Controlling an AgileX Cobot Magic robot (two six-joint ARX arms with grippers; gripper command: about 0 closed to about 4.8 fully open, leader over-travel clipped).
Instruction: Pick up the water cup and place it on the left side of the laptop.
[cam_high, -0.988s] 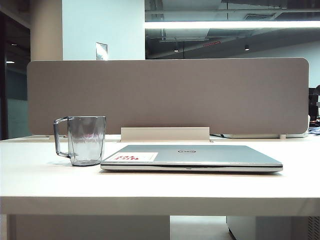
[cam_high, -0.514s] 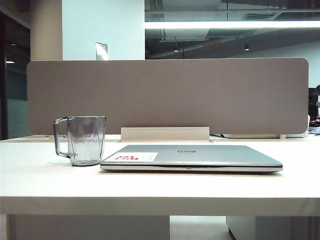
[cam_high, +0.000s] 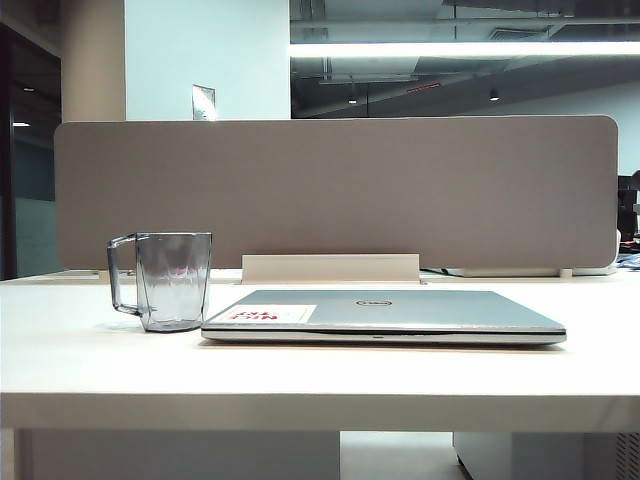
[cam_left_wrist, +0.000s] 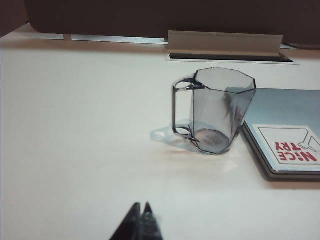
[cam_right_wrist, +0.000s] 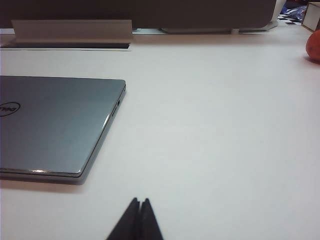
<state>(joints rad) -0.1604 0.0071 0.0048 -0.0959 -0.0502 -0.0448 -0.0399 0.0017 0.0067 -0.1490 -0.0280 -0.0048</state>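
Spanning the room, white table (cam_high: 80, 350) fronts grey divider panel (cam_high: 335, 190).

We see a pale white table (cam_high: 90, 360) bearing the closed laptop (cam_high: 400, 315) near its middle. The water cup (cam_high: 172, 280) stands upright just left of the laptop, handle pointing left. At the far edge we note a white raised strip (cam_high: 330, 268).
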